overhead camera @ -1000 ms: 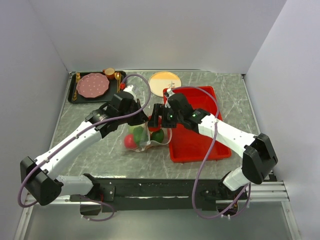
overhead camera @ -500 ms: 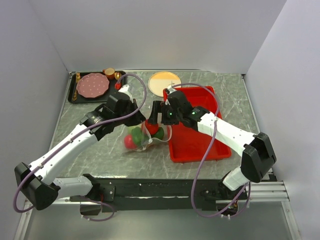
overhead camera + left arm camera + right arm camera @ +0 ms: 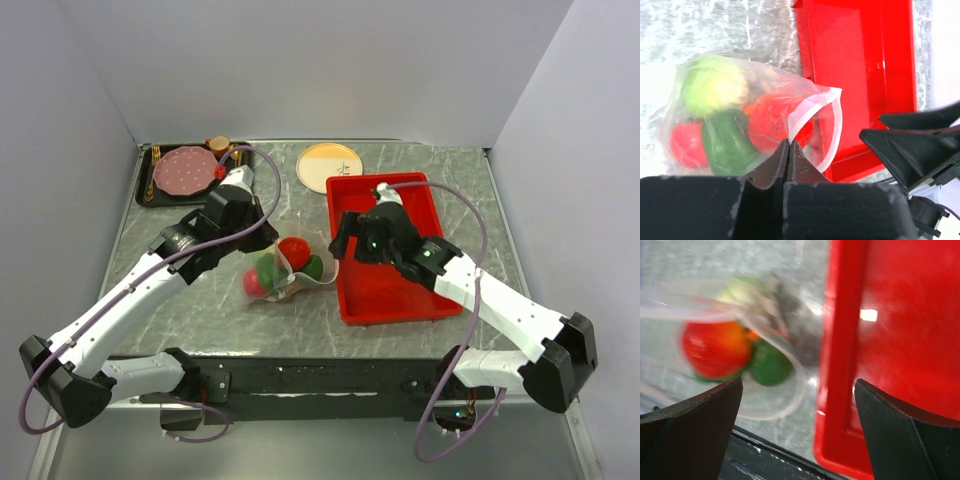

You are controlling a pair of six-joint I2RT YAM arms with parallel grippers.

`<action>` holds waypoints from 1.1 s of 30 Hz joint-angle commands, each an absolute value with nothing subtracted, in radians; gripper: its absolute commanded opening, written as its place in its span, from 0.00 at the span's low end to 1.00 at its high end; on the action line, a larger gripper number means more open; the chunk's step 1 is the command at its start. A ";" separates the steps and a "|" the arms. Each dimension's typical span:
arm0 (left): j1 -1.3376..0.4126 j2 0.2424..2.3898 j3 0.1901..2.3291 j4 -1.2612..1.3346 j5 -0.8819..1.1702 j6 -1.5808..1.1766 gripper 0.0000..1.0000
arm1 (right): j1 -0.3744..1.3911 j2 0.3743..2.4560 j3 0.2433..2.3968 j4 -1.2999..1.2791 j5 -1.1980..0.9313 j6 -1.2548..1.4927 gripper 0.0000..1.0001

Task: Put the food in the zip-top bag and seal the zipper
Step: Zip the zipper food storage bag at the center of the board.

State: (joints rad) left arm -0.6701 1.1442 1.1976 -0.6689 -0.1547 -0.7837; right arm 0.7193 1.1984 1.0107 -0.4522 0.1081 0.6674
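The zip-top bag [image 3: 283, 278] lies on the table left of the red tray [image 3: 390, 290], with the food inside: a red fruit [image 3: 293, 248] near the mouth, green ones [image 3: 314, 267] and another red one [image 3: 257, 285]. My left gripper [image 3: 271, 241] is shut on the zipper at the bag's mouth edge; the left wrist view shows it [image 3: 789, 143] pinching the pale zipper strip [image 3: 836, 120], and the mouth gapes. My right gripper [image 3: 343, 238] is open and empty over the tray's left rim. The right wrist view shows it [image 3: 797, 385] wide apart, beside the bag [image 3: 775, 405].
A black tray [image 3: 147, 190] with a pink plate [image 3: 184, 171] and a cup stands at the back left. A yellow-orange plate [image 3: 330, 165] lies at the back centre. Grey walls enclose three sides. The right arm's fingers [image 3: 910, 145] show in the left wrist view.
My right gripper has drawn back from the bag's mouth to the right, over the tray. A red fruit now lies in the bag's mouth. My left gripper keeps its hold, shifted slightly.
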 commanded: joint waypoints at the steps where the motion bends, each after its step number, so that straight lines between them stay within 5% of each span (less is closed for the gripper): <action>1: -0.663 1.123 1.261 -0.683 -0.190 -0.790 0.01 | 0.712 1.151 0.956 -0.485 0.169 0.747 1.00; 33: -0.658 1.042 1.154 -0.612 -0.156 -0.819 0.01 | 0.713 1.124 0.877 -0.512 0.112 0.816 1.00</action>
